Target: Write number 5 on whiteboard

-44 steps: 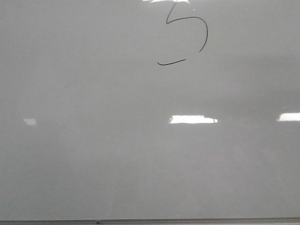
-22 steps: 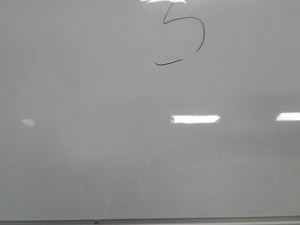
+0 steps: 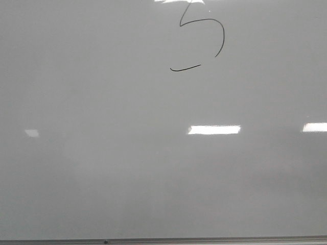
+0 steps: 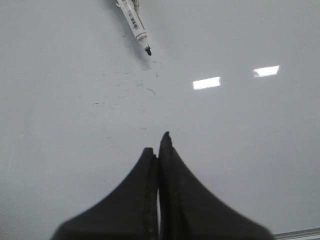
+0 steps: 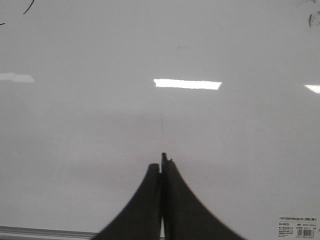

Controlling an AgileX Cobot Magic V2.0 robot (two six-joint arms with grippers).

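The whiteboard [image 3: 102, 168] fills the front view, glossy pale grey, with a thin grey edge strip along its near side. The number 5 [image 3: 202, 41] is a thin black marker line at the far middle, with a curved belly and a detached bottom dash. Neither gripper shows in the front view. In the left wrist view my left gripper [image 4: 159, 145] is shut and empty over the board; a white marker [image 4: 136, 26] with a black tip lies apart from it on the board. In the right wrist view my right gripper [image 5: 162, 162] is shut and empty over the board [image 5: 75, 130].
Bright rectangular light reflections [image 3: 214, 129] lie on the board. Faint marker smudges [image 4: 145, 87] sit near the marker tip. A barcode label [image 5: 299, 227] is stuck by the board's edge strip [image 5: 45, 231] in the right wrist view.
The front view shifts by a few pixels left and then back; the 5 and the reflections do not move together. Nothing on the board has changed.
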